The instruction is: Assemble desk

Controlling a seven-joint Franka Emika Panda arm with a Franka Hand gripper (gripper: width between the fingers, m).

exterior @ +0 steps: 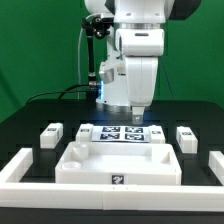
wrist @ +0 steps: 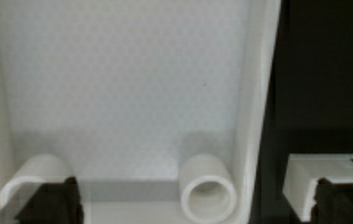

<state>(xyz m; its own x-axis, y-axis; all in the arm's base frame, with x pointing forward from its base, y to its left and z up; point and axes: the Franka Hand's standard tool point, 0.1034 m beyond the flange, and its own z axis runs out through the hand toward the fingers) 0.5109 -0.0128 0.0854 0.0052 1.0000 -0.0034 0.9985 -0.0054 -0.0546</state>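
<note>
The white desk tabletop (exterior: 118, 165) lies in front of the arm with its recessed face up. In the wrist view the recessed face (wrist: 128, 90) fills most of the frame, with a round socket (wrist: 208, 192) near one corner. One short leg block (exterior: 50, 133) lies on the exterior view's left and another (exterior: 185, 135) on its right. One leg block also shows beside the tabletop in the wrist view (wrist: 333, 172). My gripper (exterior: 137, 110) hangs above the tabletop's rear edge, apart from it. In the wrist view the gripper (wrist: 169, 212) is open and empty.
The marker board (exterior: 120, 133) lies flat behind the tabletop, under the gripper. The long white border rail (exterior: 20, 165) runs along the left, front and right (exterior: 215, 165) of the black table. Black cables trail behind the arm's base.
</note>
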